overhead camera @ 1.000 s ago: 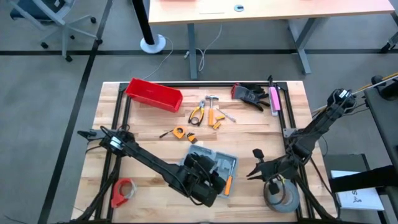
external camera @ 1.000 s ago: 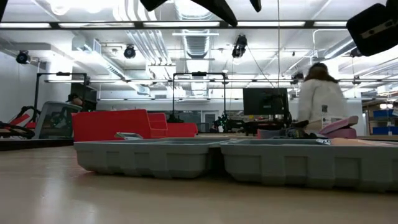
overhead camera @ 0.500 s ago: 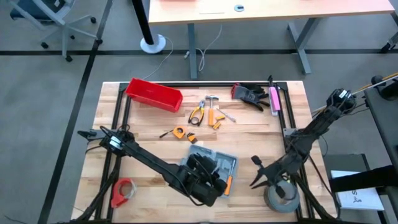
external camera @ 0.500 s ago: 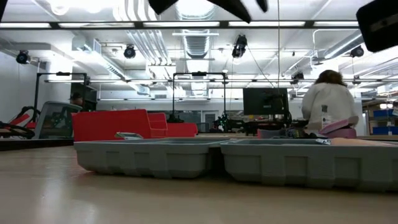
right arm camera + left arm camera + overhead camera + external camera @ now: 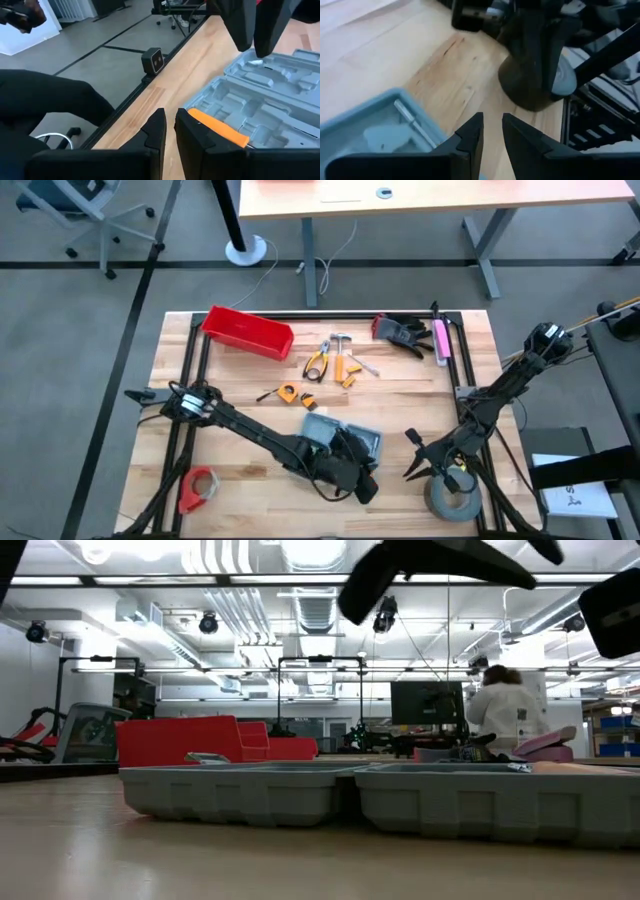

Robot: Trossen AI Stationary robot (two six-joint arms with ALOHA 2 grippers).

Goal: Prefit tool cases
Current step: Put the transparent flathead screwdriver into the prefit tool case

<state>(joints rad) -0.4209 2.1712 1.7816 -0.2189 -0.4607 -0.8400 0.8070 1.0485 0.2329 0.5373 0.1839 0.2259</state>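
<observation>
I've got the case [image 5: 345,442] lying open and flat near the front edge of the surface [image 5: 250,420], about midway along it. My left gripper [image 5: 368,488] hangs over the case's front right corner, fingers [image 5: 472,136] nearly together with a thin gap, nothing between them. My right gripper [image 5: 412,457] waits just right of the case, above the tape roll [image 5: 452,495], fingers [image 5: 156,131] pressed almost shut and empty.

Risks from here, as I judge them: the left arm lies right across the case, so a low sweep could drag it toward the front edge. The two grippers are close to each other, so a careless swing could knock them together. The orange tool [image 5: 218,129] in its recess looks only loosely seated; a nudge could pop it out.

The case is smooth grey-blue plastic, moulded into shallow, rounded recesses, light enough to slide on the pale wood, I reckon. The roll is a squat grey ring. Loose tools [image 5: 335,360] sit well apart towards the back edge, beside the red bin [image 5: 247,332].
</observation>
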